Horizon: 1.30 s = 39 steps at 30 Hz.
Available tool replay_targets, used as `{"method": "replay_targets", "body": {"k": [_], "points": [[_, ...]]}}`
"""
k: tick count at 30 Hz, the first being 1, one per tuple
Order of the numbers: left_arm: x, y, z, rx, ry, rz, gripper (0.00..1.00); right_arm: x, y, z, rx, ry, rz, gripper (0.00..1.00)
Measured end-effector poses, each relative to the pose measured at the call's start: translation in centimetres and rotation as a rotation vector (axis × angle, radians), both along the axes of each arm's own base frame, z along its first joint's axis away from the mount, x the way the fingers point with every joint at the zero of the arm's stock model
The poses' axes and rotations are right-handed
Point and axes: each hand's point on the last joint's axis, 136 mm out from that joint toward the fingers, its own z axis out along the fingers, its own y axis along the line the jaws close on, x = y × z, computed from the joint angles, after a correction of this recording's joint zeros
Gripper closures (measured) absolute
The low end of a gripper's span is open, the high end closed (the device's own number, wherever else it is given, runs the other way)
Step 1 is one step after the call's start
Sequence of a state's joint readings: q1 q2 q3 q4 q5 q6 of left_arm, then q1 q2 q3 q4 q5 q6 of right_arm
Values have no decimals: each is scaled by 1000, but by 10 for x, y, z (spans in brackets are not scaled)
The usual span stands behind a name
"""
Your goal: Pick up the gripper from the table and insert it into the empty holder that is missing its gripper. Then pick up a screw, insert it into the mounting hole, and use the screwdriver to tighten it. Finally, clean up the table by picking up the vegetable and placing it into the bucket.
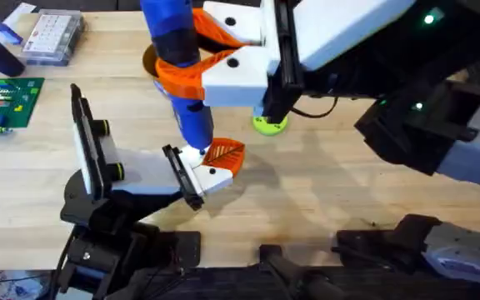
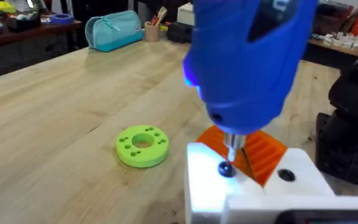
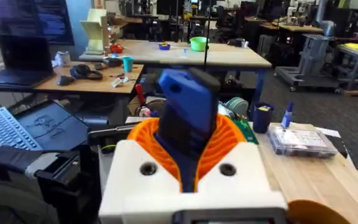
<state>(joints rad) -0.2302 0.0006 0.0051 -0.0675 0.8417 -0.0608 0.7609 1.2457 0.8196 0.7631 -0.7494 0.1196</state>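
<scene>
The right arm reaches across the table, its claw [image 1: 192,60] clamped on the blue screwdriver [image 1: 182,75], held nearly upright. Below the claw, the tip meets a dark screw [image 2: 225,168] in the gripper [image 1: 221,162] seated on the holder [image 1: 144,172]. No writing is legible.

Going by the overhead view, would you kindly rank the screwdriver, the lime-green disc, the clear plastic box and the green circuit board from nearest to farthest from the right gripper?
1. Screwdriver: held in the right gripper.
2. Lime-green disc: just to the gripper's right, nearer the bases.
3. Clear plastic box: far left corner.
4. Green circuit board: left edge, beyond the box.
</scene>
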Motion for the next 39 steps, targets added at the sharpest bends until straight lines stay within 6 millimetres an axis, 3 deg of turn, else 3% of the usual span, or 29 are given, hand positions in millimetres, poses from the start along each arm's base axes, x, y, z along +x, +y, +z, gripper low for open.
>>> {"method": "replay_targets", "body": {"k": [39], "points": [[0,0,0,-2,3,0,988,3,4,-8,-16,16,3,925]]}}
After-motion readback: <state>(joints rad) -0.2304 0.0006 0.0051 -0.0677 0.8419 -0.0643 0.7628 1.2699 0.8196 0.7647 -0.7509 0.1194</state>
